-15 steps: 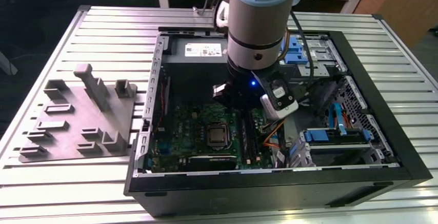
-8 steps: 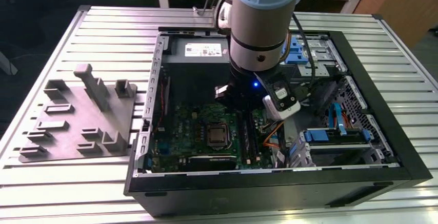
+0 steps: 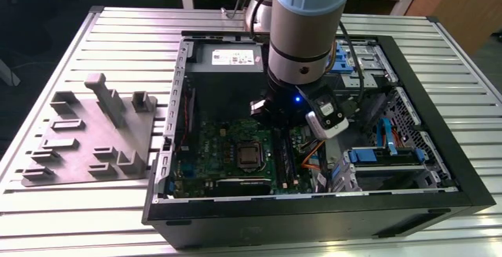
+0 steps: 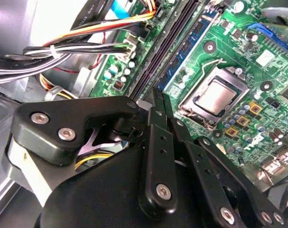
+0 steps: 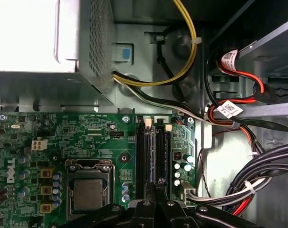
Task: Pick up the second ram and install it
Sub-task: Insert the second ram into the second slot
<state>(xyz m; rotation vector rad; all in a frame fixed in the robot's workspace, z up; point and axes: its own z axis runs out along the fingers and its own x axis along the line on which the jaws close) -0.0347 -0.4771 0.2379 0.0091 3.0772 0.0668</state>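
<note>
Memory stick, light, stiff and fragile, suits gripping by its long edges; claw [image 4: 163, 114] sits pinched shut over the slots [image 5: 143, 152], contents unclear.

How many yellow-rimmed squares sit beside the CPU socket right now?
3, in one row beside the socket: end square, middle square, other end square. More may lie out of view.

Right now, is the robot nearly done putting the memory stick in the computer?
Nearly, it seems. Done: a blue-green memory stick stands among the slots by the processor. In hand: the hand sits right over that stick's end. Left: I can't see whether it is pushed fully down.
</note>
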